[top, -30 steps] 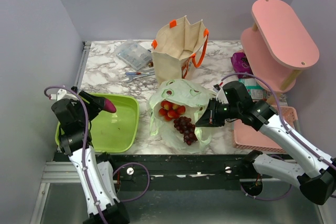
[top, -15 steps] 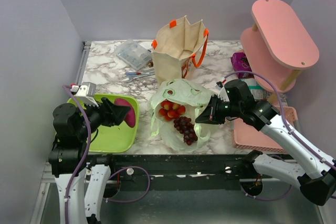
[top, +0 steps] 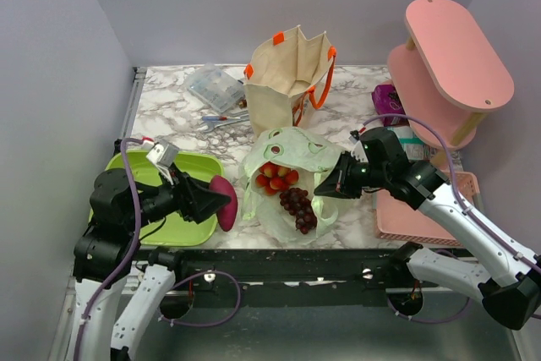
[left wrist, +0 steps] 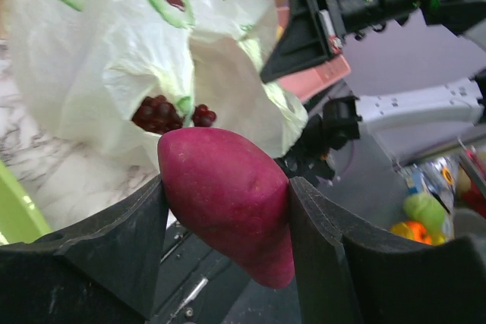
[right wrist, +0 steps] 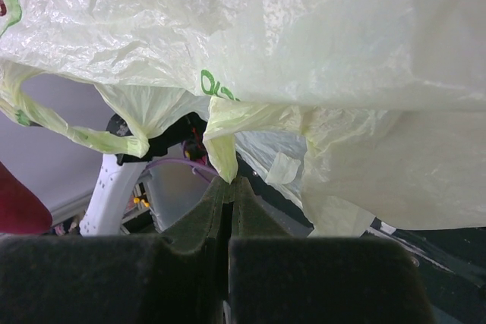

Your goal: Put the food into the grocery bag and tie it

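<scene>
Lime-green and smooth, the plastic tray [top: 193, 177] lay beneath and behind the left gripper [top: 207, 199]. Its two dark fingers were clamped on the sides of the purple-red sweet potato [top: 226, 206], whose tapered end stuck out past the fingertips and drooped downward. The potato hung over the tray's right rim, close to the front edge of the marble table [top: 169, 116]. Only a narrow strip of bare stone lay between its tip and the grocery bag [top: 292, 151] just ahead of those fingers. A second earlier the same grip had stood high over the tray's far left side, and half a second earlier over its middle; it had since swung rightward and higher. The potato's skin was matt, with shallow dimples. The bag was thin, crinkly, pale green film printed with halved avocados, and its mouth gaped open toward the left fingers. Dark red grapes [top: 300, 207] and red strawberries [top: 277, 177] lay inside it. At the bag's right side the right gripper [top: 325, 192] had its fingers pressed together on a twisted fold of the rim, holding that side up. A handle loop [right wrist: 53, 123] sagged free to one side of them. That gripper and the bag had barely shifted. Beyond the bag, well away from both sets of fingers, stood a stiff beige tote [top: 283, 82]. Behind the right fingers a pink latticed basket [top: 423, 217] and a rounded pink shelf [top: 456, 48] crowded the table's right edge.
</scene>
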Tool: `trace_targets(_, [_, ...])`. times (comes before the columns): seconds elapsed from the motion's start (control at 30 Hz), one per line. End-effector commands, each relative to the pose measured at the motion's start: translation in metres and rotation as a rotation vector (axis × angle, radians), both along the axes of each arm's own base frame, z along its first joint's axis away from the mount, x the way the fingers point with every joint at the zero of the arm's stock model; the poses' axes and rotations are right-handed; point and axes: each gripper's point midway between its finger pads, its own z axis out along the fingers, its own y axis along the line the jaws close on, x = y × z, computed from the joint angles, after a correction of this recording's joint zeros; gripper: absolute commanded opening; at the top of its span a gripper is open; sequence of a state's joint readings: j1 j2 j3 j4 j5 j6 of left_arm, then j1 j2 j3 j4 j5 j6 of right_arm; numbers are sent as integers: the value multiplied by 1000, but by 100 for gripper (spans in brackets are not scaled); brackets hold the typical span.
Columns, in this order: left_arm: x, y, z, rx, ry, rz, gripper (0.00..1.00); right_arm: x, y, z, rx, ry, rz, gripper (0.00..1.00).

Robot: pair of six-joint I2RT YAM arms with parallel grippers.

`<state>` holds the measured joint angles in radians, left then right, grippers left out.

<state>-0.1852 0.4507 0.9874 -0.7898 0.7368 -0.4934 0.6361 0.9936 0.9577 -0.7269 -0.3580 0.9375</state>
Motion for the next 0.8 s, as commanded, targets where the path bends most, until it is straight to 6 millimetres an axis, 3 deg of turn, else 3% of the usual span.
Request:
trace_targets(0.0, [-3,-17,10,-11,4,-89,0,5,-2,6,0,-29,-36,1])
trace_targets(0.1, [1,-34,1,48,55,-133,0,5,-2,8,4,-27,-39,1])
trace_targets(0.23, [-9,-69,5,117,35,-220,0,6,-5,11,-4,-34,-51,1])
trace_targets(0.37, [-12,-102,-5,227,40,-282,0,5,-7,15,-7,-43,-59,1])
trace_targets(0.6, [6,-126,-31,303,73,-252,0,2,-11,20,-6,-54,-63,1])
trace_targets(0.77, [33,-138,-44,330,71,-146,0,0,-9,24,19,-48,-60,1])
